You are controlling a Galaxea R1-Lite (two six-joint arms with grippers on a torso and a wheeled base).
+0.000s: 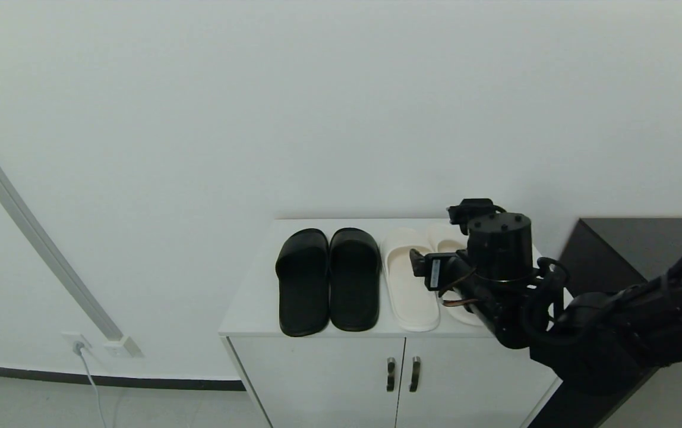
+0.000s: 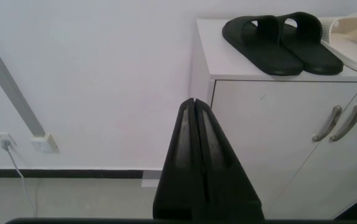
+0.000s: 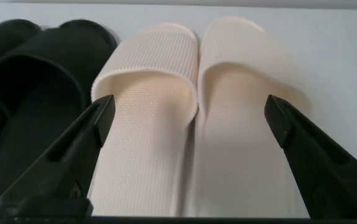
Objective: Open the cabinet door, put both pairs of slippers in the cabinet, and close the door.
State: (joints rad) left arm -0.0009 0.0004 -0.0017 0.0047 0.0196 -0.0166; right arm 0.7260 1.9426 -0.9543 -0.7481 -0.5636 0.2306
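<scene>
Fingers (image 3: 60,168) spread wide, the right gripper (image 3: 190,106) hangs over the cream ribbed foam slippers (image 1: 409,285) atop the white shut-doored cabinet (image 1: 317,380), likely sizing up a grab, while the left gripper (image 2: 194,102) sits low, fingers pressed together.

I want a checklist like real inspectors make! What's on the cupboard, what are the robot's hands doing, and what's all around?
Surface: white cabinet top, with both pairs of slippers side by side on it.
Job's things: black slippers on the robot's left, white slippers beside them on the right; cabinet doors shut.
Clutter: nothing seen.
Grippers: left gripper shut and empty, away from the cabinet; right gripper open over the white slippers, not gripping them.
Cables: white cable plugged into a wall socket.
Surroundings: white wall, slanted grey trunking, dark table on the right.
</scene>
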